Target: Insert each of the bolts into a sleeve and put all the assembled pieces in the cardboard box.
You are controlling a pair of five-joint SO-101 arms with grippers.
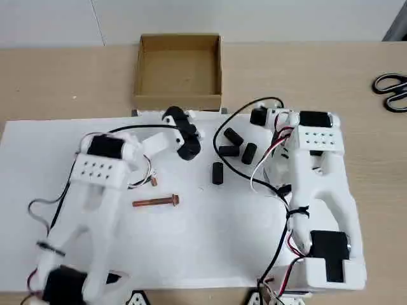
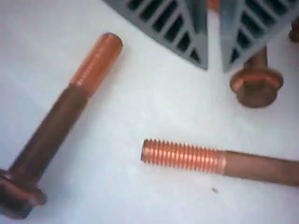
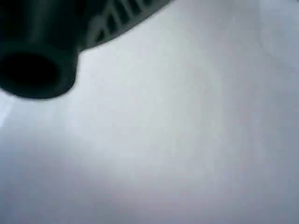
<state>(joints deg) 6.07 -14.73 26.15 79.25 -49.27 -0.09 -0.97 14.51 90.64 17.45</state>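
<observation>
Several copper bolts lie on the white sheet: one (image 2: 60,121) slanted, one (image 2: 219,161) level, and one (image 2: 256,84) with its head towards me. My left gripper (image 2: 215,65) hovers just above them, its grey fingers (image 2: 163,23) shut to a thin slit with nothing at the tips. From above, one bolt (image 1: 156,201) and a short one (image 1: 152,181) lie beside the left arm (image 1: 102,165). My right gripper (image 1: 272,118) is shut on a black sleeve (image 3: 37,70), hollow end facing me. Four more sleeves (image 1: 234,145) lie mid-sheet. The cardboard box (image 1: 179,95) stands at the back.
Scissors (image 1: 391,89) lie at the far right on the wooden table. Black cables (image 1: 235,121) loop across the sheet near the sleeves. The white sheet (image 1: 210,235) has open room at the front between the arms.
</observation>
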